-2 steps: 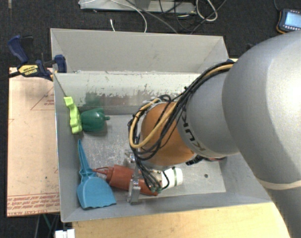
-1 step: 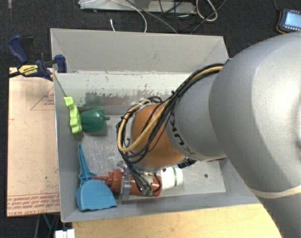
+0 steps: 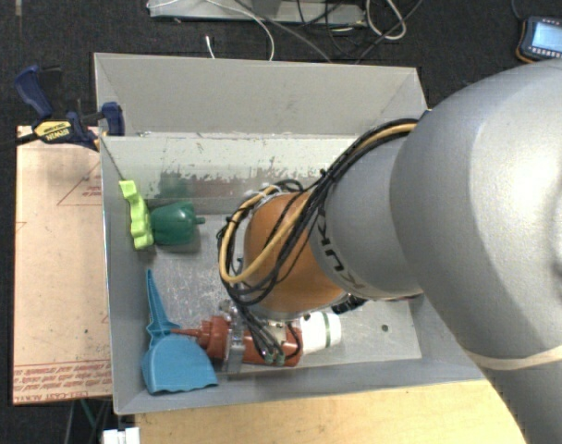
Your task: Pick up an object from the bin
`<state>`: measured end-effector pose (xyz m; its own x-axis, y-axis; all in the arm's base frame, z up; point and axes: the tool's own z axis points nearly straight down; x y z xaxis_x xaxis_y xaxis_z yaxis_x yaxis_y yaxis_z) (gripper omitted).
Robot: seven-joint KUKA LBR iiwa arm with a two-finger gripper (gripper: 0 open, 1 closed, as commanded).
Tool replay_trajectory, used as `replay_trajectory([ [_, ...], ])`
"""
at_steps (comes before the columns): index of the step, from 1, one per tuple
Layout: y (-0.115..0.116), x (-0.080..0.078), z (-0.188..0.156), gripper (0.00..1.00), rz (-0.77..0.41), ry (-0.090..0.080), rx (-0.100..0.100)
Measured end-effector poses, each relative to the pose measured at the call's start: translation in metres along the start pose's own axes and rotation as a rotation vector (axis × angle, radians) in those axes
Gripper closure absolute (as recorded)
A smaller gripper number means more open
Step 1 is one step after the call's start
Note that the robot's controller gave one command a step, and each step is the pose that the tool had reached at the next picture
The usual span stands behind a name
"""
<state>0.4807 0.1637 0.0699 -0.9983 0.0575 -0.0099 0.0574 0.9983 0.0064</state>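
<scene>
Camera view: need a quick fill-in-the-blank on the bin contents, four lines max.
1. The scoop in the lower-left corner of the bin is ____ in colour.
2. The lime piece lies against the bin wall on the view's ____ side.
3. Right beside the lime piece sits a dark ____ pepper.
4. The red thing lies between the scoop and a ____ cylinder.
Missing words: blue; left; green; white.

Red-orange bottle-like thing [image 3: 213,337] lying on side, near bin [image 3: 262,385] front wall, partly hidden.
</scene>
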Motion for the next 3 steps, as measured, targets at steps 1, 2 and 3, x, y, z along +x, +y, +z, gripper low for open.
replay_trajectory([
  [1,0.0,0.001,-0.011,1.0,0.001,0.003,0.001],
  [2,-0.001,0.003,-0.043,1.0,0.0,0.012,0.004],
  [3,0.001,0.0,-0.077,1.0,0.0,0.003,0.0],
])
